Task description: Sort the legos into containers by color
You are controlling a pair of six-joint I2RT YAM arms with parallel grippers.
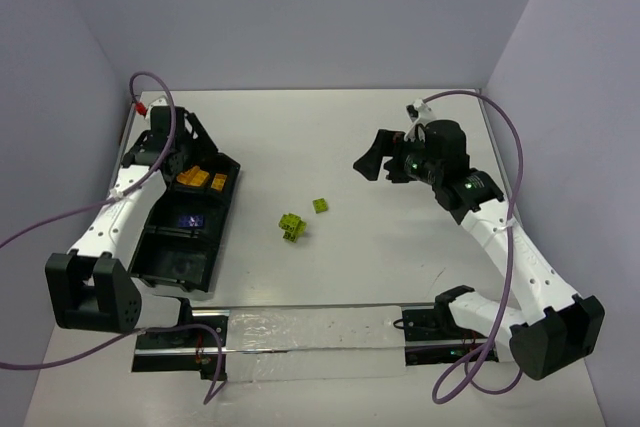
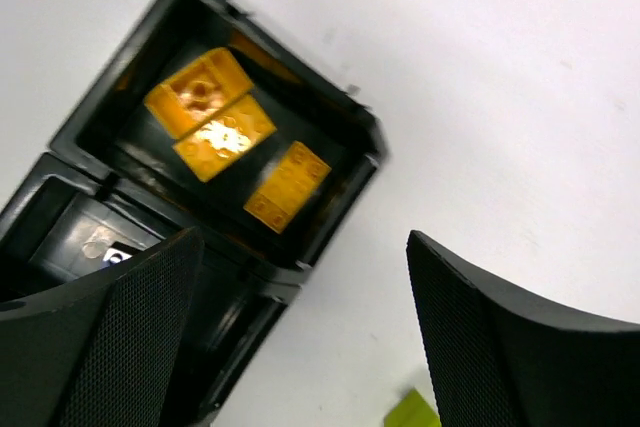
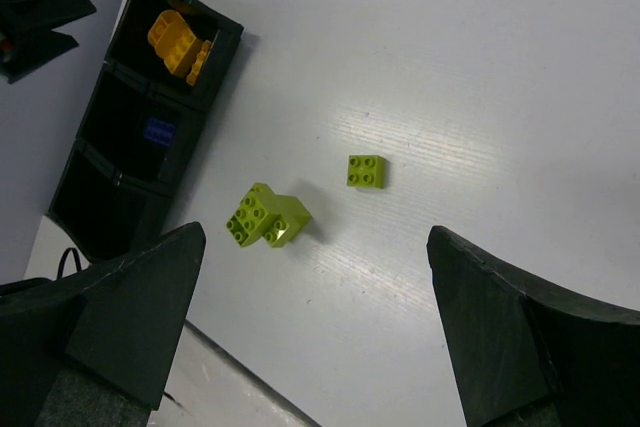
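White table (image 1: 374, 103), left gripper (image 2: 302, 242) wide open and empty above black tray (image 1: 165, 265), three orange bricks (image 2: 225, 137) in end compartment (image 2: 120, 112) beneath it, right gripper (image 3: 315, 237) fully spread, empty, lime clump (image 3: 265, 217) and single lime brick (image 3: 367, 171) below on table.

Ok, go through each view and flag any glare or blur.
Left wrist: whole frame soft, and a white hot spot washes out the middle orange brick. Right wrist: sharp green bricks, a pale sheen across the table. Top: even light, reflections on the shiny strip at the near edge.
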